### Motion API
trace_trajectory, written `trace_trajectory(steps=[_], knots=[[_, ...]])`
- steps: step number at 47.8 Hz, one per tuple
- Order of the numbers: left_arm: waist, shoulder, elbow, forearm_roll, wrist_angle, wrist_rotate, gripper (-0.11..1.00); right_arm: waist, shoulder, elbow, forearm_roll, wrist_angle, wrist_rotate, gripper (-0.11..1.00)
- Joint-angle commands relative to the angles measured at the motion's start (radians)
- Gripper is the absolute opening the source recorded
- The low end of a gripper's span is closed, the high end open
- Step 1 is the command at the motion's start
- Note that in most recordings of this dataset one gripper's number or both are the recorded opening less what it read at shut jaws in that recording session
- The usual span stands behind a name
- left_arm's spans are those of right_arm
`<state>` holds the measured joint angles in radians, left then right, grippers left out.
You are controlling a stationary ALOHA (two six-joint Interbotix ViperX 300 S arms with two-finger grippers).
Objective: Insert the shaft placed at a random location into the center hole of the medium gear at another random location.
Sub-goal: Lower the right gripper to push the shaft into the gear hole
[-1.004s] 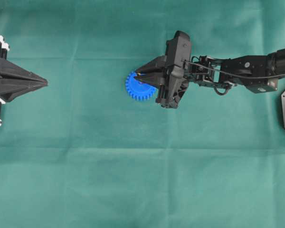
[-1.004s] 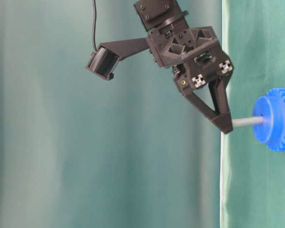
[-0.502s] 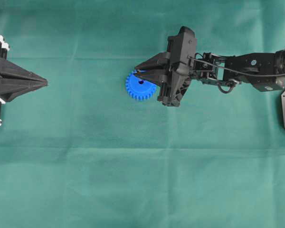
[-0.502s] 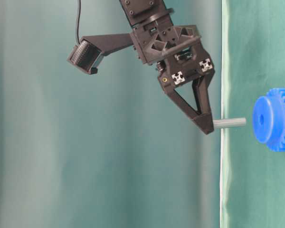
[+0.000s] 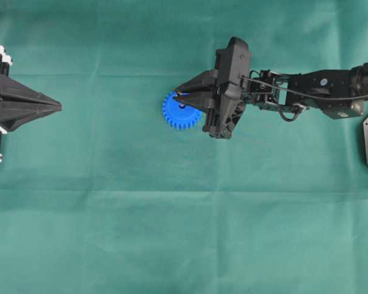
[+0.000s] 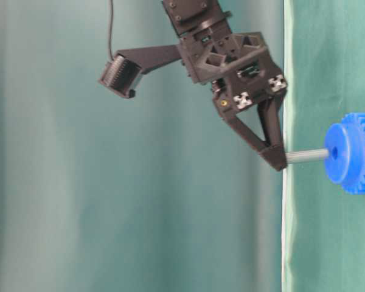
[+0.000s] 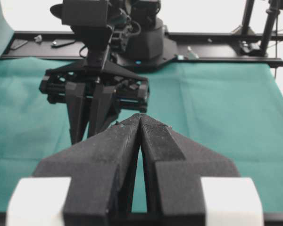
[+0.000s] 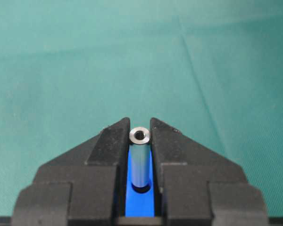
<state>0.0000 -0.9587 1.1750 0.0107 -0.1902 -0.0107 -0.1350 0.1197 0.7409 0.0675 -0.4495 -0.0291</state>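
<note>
Two black arms sit over the green table (image 5: 110,214). The right gripper (image 5: 179,95), just above the centre of the overhead frame, has its fingers (image 8: 108,141) pinched narrow on the top end of the silver shaft (image 6: 307,156). The shaft's lower end is just above the centre hole (image 6: 334,152) in the hub of the blue gear (image 5: 179,114). At the left edge, the left gripper (image 5: 56,107) hovers with its fingers pressed together, holding nothing.
</note>
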Motion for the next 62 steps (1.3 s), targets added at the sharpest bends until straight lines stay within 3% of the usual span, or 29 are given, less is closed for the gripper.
trace_trajectory(steps=[1,29,62], knots=[[0.002,0.008,-0.020,0.003,-0.006,0.000,0.00,0.000,-0.002,-0.012,0.003,-0.011,-0.014,0.13],[0.002,0.008,-0.020,0.003,-0.006,0.002,0.00,0.003,0.091,-0.014,0.014,-0.037,-0.003,0.13],[0.002,0.006,-0.020,0.003,-0.006,0.002,0.00,0.006,0.086,-0.011,0.012,-0.011,-0.005,0.14]])
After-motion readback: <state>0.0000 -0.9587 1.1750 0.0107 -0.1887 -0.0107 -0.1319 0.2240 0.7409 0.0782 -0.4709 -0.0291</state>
